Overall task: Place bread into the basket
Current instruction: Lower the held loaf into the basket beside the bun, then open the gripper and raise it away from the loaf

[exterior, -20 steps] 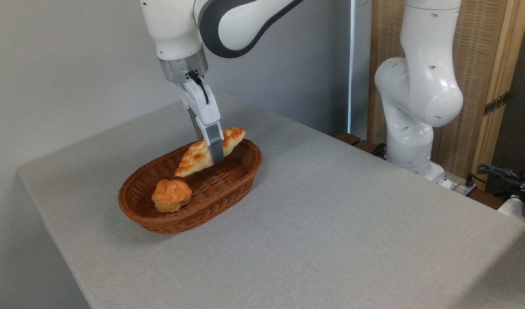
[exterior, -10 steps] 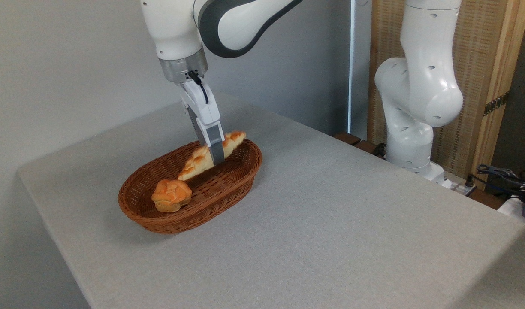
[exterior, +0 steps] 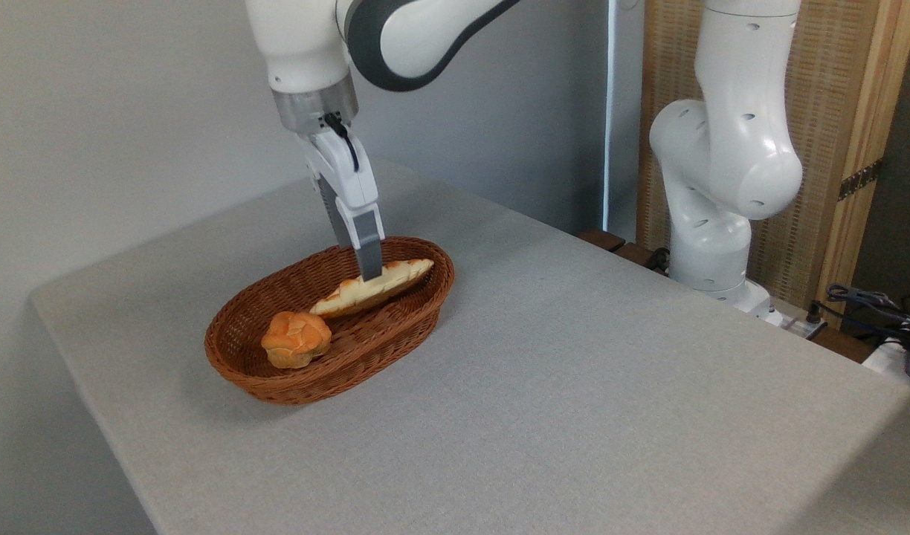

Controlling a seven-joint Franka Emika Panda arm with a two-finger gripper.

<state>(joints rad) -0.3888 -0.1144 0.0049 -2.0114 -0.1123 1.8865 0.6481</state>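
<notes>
Woven wicker basket (exterior: 395, 327), matt cloth-like grey table (exterior: 574, 371), glossy white, perhaps plastic, arm (exterior: 723, 163).

— Any legible text, labels, brands or numbers to log?
— None. Nothing readable on the robot arm (exterior: 723, 148), the basket (exterior: 395, 327), or the bench (exterior: 574, 386).

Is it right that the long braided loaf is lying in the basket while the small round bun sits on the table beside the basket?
Not quite. The camera view shows the small round bun inside the basket, at its near-left end, not on the table. The rest holds: the long braided loaf lies in the basket, towards its far end.
</notes>
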